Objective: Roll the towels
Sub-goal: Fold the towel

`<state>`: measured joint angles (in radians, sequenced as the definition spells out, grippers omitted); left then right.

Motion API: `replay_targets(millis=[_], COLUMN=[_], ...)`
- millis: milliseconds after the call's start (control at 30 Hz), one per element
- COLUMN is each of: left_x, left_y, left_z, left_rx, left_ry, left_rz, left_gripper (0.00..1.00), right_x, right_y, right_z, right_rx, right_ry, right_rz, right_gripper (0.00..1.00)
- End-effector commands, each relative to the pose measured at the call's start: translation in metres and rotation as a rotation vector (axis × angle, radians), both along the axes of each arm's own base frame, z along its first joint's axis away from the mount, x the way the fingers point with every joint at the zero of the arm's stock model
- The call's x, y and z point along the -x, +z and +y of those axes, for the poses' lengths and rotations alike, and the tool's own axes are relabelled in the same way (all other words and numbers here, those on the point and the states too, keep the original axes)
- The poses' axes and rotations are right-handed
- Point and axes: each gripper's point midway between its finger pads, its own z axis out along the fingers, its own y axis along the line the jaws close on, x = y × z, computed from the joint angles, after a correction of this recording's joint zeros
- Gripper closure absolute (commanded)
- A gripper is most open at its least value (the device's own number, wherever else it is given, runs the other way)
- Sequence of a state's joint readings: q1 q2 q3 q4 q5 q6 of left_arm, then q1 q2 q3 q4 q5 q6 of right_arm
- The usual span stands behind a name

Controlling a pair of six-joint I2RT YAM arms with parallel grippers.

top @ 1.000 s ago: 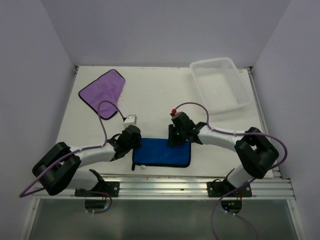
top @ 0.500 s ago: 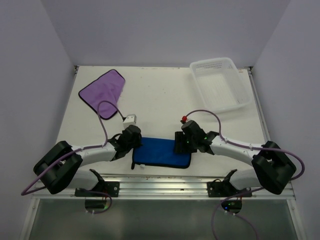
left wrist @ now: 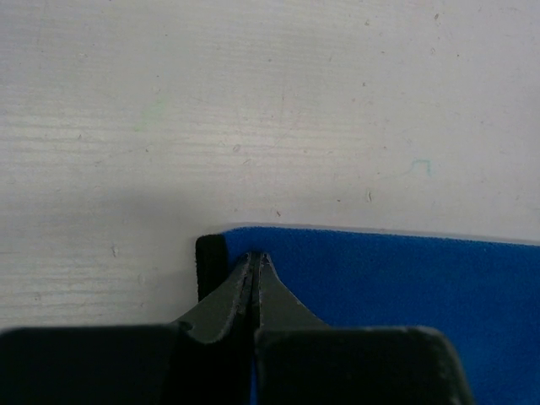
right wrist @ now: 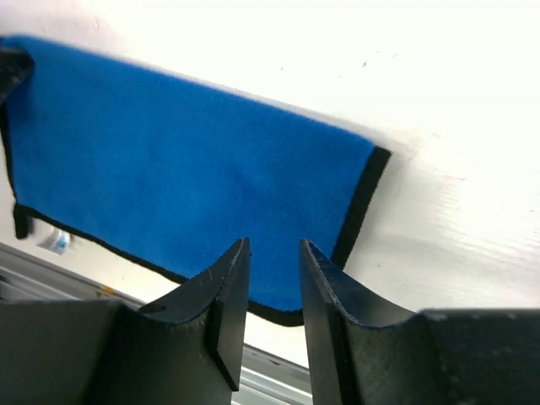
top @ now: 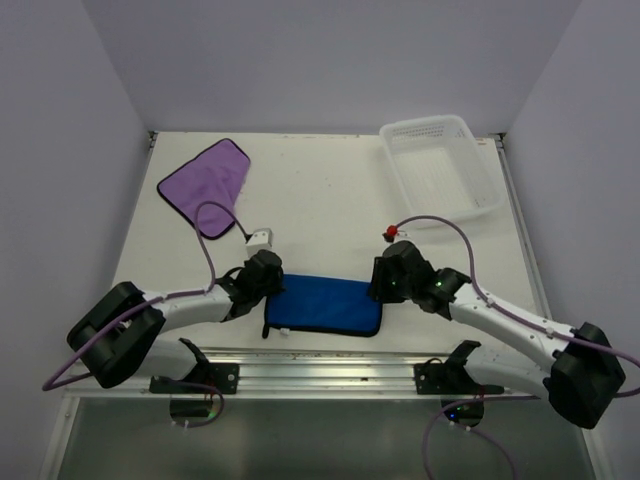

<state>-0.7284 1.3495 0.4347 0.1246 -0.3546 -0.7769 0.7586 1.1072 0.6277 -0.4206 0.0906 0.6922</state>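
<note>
Tabletop [top: 320, 200] in white carries a white perforated basket [top: 440, 170] at its far right corner. The blue towel [top: 325, 305] lies flat as a long strip at the near edge, between the two arms. The purple towel [top: 205, 183] lies spread flat at the far left, well apart from both. The left gripper [left wrist: 256, 260] has its jaws pressed together at the blue towel's far left corner; whether cloth is pinched cannot be told. The right gripper [right wrist: 270, 261] hangs over the strip's right end, jaws slightly parted
</note>
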Motion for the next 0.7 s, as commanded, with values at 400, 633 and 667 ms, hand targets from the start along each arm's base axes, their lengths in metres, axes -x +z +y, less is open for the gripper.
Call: replay_targets(millis=[400,633,667], left_x=[0.009,0.009,0.009], left_y=[-0.006,-0.004,-0.004], left_z=[0.014,0.013,0.013], left_rx=[-0.059,-0.052,-0.055], left_ry=[0.014,0.009,0.005], left_rz=[0.048,0.043,0.043], left_gripper=[1.0,1.0,1.0], right_x=[0.017,0.014,0.013], right_y=[-0.045,-0.045,-0.041], right_z=[-0.036,-0.029,-0.029], right_rx=[0.022,-0.006,-0.014], right_ry=[-0.118,-0.116,-0.116], right_rz=[0.09,0.087,0.077], right_gripper=[0.66,0.66,0.66])
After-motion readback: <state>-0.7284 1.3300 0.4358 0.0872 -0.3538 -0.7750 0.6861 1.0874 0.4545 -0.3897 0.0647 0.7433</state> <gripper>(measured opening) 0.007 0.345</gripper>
